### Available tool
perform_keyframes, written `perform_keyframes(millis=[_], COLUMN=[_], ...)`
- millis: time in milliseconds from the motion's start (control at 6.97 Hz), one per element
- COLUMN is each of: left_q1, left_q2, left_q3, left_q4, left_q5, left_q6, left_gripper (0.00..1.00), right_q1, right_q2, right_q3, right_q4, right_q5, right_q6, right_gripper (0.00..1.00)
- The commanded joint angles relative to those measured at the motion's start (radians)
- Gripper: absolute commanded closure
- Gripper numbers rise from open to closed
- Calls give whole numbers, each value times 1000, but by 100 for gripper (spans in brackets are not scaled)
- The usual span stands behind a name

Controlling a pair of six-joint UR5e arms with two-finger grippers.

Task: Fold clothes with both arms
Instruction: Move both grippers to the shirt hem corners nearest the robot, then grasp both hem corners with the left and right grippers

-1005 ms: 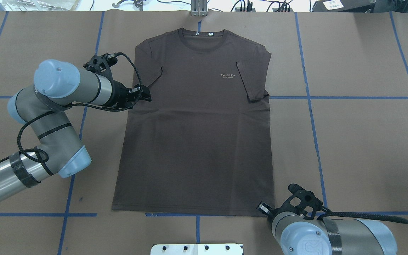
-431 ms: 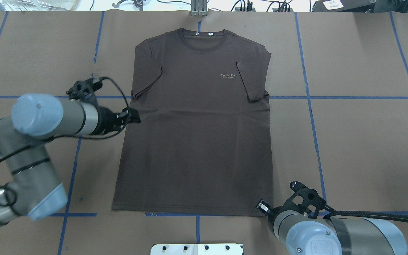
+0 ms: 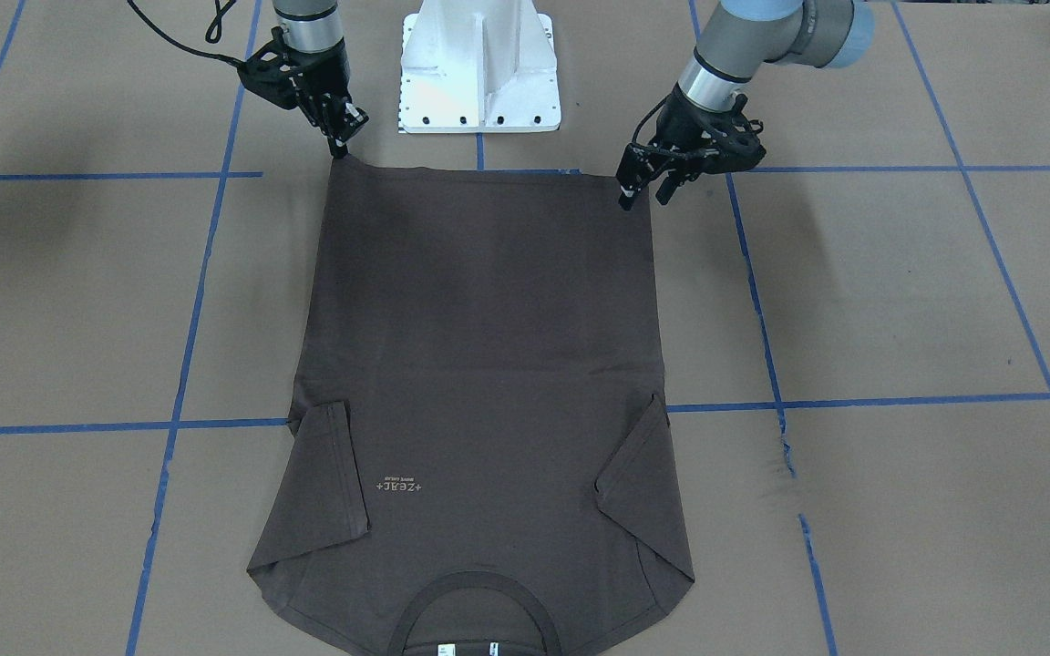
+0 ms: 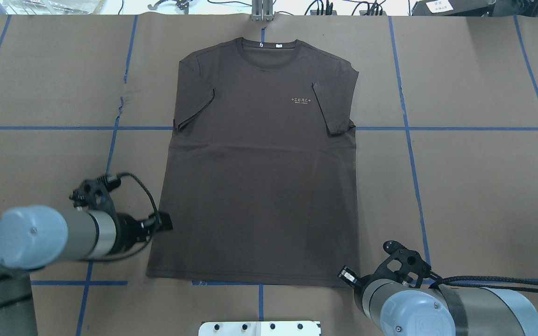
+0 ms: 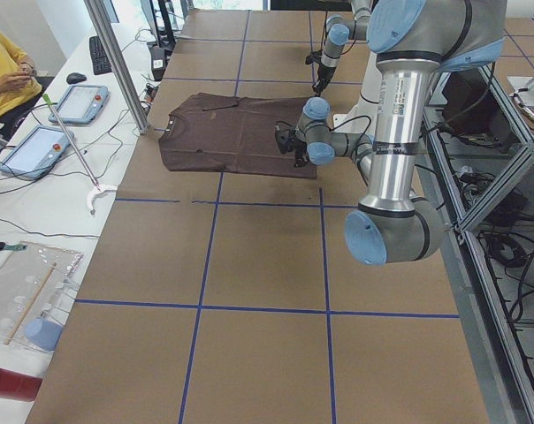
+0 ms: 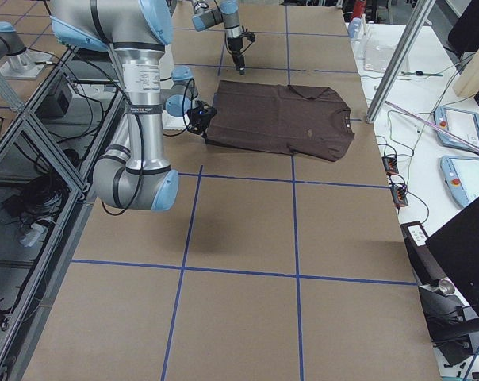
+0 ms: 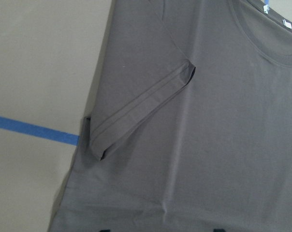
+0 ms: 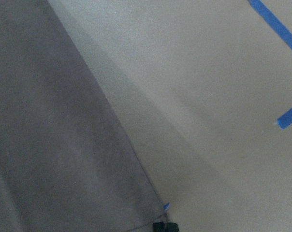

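Observation:
The dark brown T-shirt (image 4: pixel 259 177) lies flat and face up on the brown table, collar (image 4: pixel 269 46) at the far end and both sleeves folded inward. My left gripper (image 4: pixel 165 220) is open and hovers over the shirt's left edge close to the hem; in the front view the left gripper (image 3: pixel 643 193) has its fingers spread beside that hem corner. My right gripper (image 3: pixel 343 146) is shut, its tips on the other hem corner, which peaks up slightly. From overhead the right gripper (image 4: pixel 345 274) sits at the shirt's lower right corner. The left wrist view shows the folded sleeve (image 7: pixel 136 111).
The white pedestal base (image 3: pixel 479 73) stands just behind the hem, between the two arms. Blue tape lines (image 4: pixel 437 128) cross the brown paper cover. A metal post (image 4: pixel 262 11) rises beyond the collar. A person in yellow (image 5: pixel 2 71) sits at a side table with tablets.
My left arm has drawn back from the left sleeve along the shirt's left edge to a spot near the hem. The right arm and the shirt have stayed put.

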Motion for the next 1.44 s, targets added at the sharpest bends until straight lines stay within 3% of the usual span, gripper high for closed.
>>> perform_keyframes(millis=[0, 1005, 1292], left_q1=[148, 153, 153], left_q2=[10, 20, 23], left_q3=[-9, 0, -1], left_q4=[72, 135, 136], left_q5=[98, 128, 128], left_q6=[-96, -92, -93], left_gripper=[29, 34, 50], right_q1=[0, 0, 1], right_q2=[-3, -1, -3], right_q3=[-5, -5, -5], right_q4=[-1, -6, -6], right_q5=[6, 3, 3], right_q6=[-7, -5, -5], right_gripper=[100, 100, 100])
